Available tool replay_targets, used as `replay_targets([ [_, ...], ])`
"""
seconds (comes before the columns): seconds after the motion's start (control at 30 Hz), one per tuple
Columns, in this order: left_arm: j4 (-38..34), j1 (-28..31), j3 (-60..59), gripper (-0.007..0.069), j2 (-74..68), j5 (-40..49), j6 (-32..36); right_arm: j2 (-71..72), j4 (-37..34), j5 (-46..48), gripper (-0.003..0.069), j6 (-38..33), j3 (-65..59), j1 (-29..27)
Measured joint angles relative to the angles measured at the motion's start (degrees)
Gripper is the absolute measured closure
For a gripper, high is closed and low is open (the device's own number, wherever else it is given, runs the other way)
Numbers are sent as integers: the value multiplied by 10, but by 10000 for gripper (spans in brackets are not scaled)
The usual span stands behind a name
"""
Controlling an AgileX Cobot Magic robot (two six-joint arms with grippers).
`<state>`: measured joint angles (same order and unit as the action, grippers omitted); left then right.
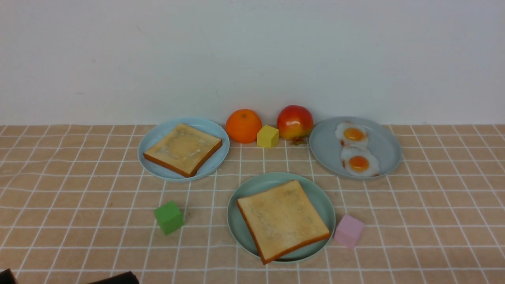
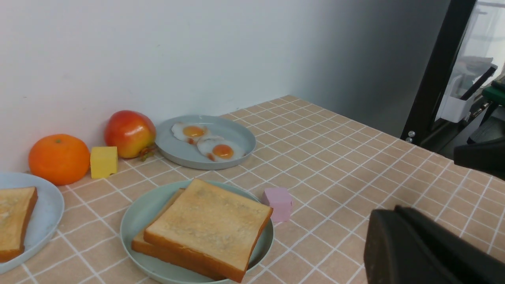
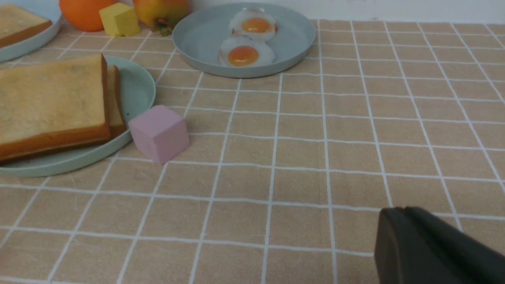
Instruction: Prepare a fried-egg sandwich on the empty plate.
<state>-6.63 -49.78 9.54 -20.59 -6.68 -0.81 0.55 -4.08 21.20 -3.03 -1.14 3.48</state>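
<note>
Both pincers show only as dark slivers: the left gripper (image 2: 426,244) is 1 black finger at the corner of its own wrist view, the right gripper (image 3: 434,244) the same in its view, and neither picture lets me tell whether the jaws are parted or closed; neither touches any object. In the front view only dark bits of the left arm sit at the lower edge.

On the mint-green plate (image 1: 252,185), in the middle of the checked tablecloth (image 1: 434,217) and nearest the robot, the front view shows what looks like 1 toast slice (image 1: 282,219). The wrist views reveal more: a lower toast slice (image 2: 158,246) lies under the top one, its edge peeking out, so 2 slices are stacked. Whether anything lies between them cannot be seen.

Behind to the right, the grey-blue plate (image 1: 378,138) holds 2 fried eggs (image 1: 355,152), touching each other. Behind to the left, the sky-blue plate (image 1: 158,136) carries 1 more toast (image 1: 182,149).

Between the back plates stand an orange (image 1: 243,125), a yellow cube (image 1: 268,136) and an apple (image 1: 294,122). A pink cube (image 1: 348,231) sits just beside the mint plate's right rim; a green cube (image 1: 169,217) lies apart on its left, seen only from the front.
</note>
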Motion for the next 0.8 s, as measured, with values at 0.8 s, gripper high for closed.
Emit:
replay_targets([
  [0.8, 0, 0, 0, 609, 0, 0, 0, 0, 3, 4, 659, 0, 1, 0],
])
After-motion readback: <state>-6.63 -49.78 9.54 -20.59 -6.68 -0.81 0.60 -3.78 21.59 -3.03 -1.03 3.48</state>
